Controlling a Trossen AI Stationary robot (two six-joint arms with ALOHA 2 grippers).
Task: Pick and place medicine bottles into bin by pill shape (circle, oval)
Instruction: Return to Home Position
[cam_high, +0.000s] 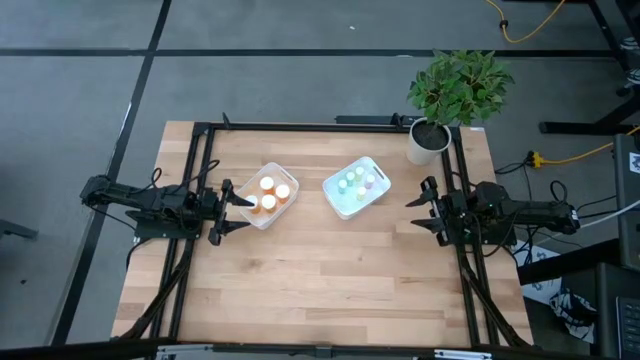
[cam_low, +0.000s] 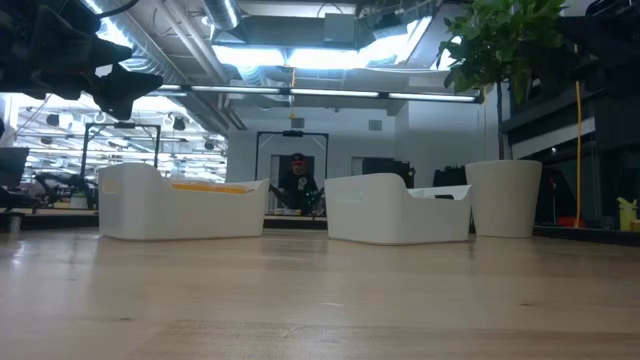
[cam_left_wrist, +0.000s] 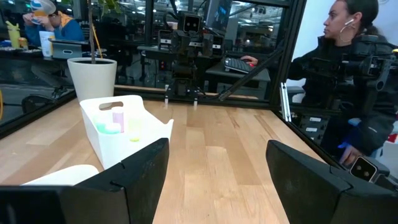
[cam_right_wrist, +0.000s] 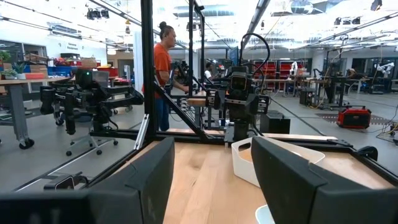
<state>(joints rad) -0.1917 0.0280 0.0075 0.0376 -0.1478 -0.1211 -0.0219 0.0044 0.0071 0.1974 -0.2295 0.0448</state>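
Note:
Several orange medicine bottles (cam_high: 268, 184) with pale caps stand in the left white bin (cam_high: 252, 216). Several pale green, pink and blue bottles (cam_high: 357, 180) stand in the right white bin (cam_high: 338, 206); they also show in the left wrist view (cam_left_wrist: 117, 121). No bottle shows on the bare table. My left gripper (cam_high: 240, 207) is open and empty, just left of the orange bin. My right gripper (cam_high: 418, 208) is open and empty, to the right of the pale-bottle bin. Both grippers' fingers point level toward the table's middle.
A white plant pot (cam_high: 427, 142) with a green plant stands at the table's far right corner. A black frame (cam_high: 320, 126) runs along the table's far and side edges. Bare wood (cam_high: 330, 280) lies near of the bins. People show in the room beyond the table.

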